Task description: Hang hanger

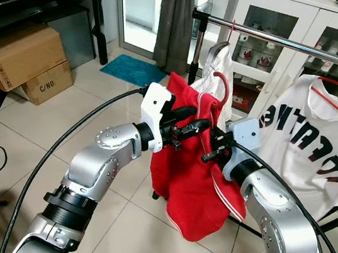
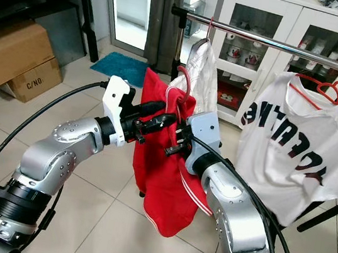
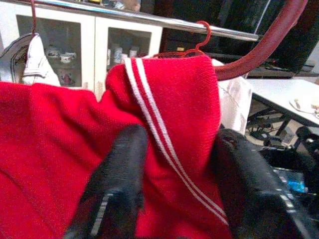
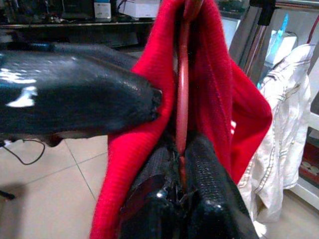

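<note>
I see both arms raised forward below the rail (image 1: 283, 40). Right gripper (image 4: 182, 164) pinches the red hanger (image 1: 220, 89), hook upward; left gripper (image 3: 174, 169) is open at the red shirt (image 1: 192, 187) draped on it.

Tiled floor (image 1: 33, 138), white glass-front cabinet (image 1: 279, 28), cardboard boxes (image 1: 23, 57).
</note>
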